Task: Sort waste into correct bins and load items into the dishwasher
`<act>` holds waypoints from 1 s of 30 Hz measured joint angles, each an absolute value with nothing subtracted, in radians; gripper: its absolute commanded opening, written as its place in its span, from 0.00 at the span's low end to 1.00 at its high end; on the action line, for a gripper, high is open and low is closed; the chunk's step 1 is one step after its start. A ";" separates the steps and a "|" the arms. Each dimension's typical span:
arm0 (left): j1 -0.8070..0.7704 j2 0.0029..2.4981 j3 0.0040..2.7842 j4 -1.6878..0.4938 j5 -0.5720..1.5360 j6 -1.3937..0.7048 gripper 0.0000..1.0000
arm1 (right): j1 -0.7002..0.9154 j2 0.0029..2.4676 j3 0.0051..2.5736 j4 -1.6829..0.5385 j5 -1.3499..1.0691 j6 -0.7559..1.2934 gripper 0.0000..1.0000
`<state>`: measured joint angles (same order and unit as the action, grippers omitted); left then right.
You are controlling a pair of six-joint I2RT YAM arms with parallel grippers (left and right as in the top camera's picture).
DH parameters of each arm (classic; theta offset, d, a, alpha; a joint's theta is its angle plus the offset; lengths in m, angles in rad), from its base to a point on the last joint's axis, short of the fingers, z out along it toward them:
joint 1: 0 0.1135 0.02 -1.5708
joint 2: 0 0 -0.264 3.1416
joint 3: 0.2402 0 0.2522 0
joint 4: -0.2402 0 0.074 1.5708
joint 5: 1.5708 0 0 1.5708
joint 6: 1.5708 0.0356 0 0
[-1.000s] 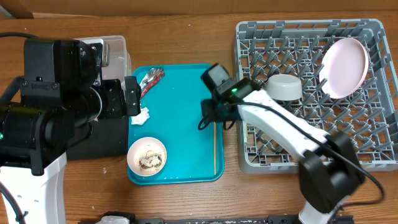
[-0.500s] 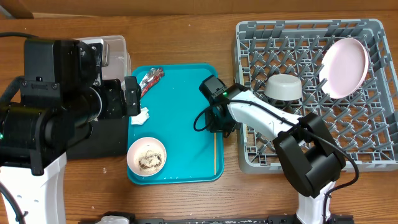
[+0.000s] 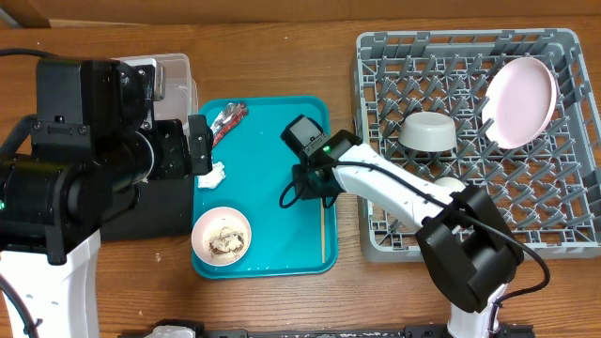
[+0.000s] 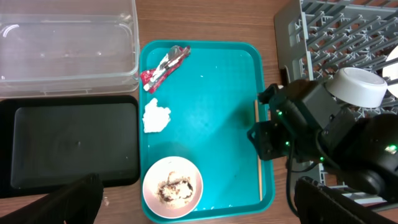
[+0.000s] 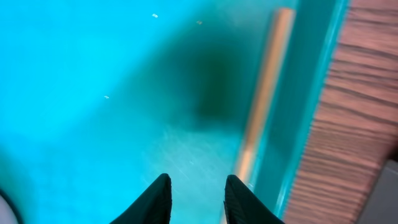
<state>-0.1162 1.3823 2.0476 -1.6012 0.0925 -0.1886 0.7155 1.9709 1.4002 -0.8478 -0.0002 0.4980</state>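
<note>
Well, thin pale wooden chopsticks [image 3: 323, 235], lying flat

Overhead, the serving tray [image 3: 272, 230] sits centre, the rack [image 3: 554, 216] to its right. On the serving tray: wrapper [image 3: 225, 120] upper left, napkin [image 3: 214, 173] below it, bowl of scraps [image 3: 222, 235] lower left, chopsticks [image 3: 324, 235] along the right edge. In the rack: plate [image 3: 521, 101] upper right, second bowl [image 3: 429, 131] left of it. Left of the serving tray, tub [image 4: 68, 43] above shallow tray [image 4: 68, 149].

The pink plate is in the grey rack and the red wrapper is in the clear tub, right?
No. The pink plate is in the grey rack, but the red wrapper lies on the teal tray; the left wrist view shows it.
</note>
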 measured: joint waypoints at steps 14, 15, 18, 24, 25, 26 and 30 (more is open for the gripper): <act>-0.116 1.382 2.048 -1.602 0.093 -0.189 1.00 | 0.700 1.991 1.359 -0.826 -0.019 0.515 0.36; -0.116 1.383 2.048 -1.602 0.093 -0.189 1.00 | 0.700 1.991 1.365 -0.830 -0.018 0.511 0.37; -0.116 1.382 2.048 -1.601 0.093 -0.189 1.00 | 0.701 1.982 1.374 -0.833 -0.006 0.497 0.41; -0.116 1.382 2.048 -1.601 0.093 -0.189 1.00 | 0.701 1.946 1.376 -0.854 0.023 0.490 0.49; -0.116 1.382 2.048 -1.601 0.093 -0.189 1.00 | 0.701 1.945 1.377 -0.854 0.029 0.490 0.50; -0.116 1.382 2.048 -1.601 0.093 -0.189 1.00 | 0.701 1.946 1.376 -0.852 0.031 0.489 0.50; -0.116 1.382 2.048 -1.601 0.093 -0.189 1.00 | 0.701 1.959 1.372 -0.812 0.035 0.491 0.51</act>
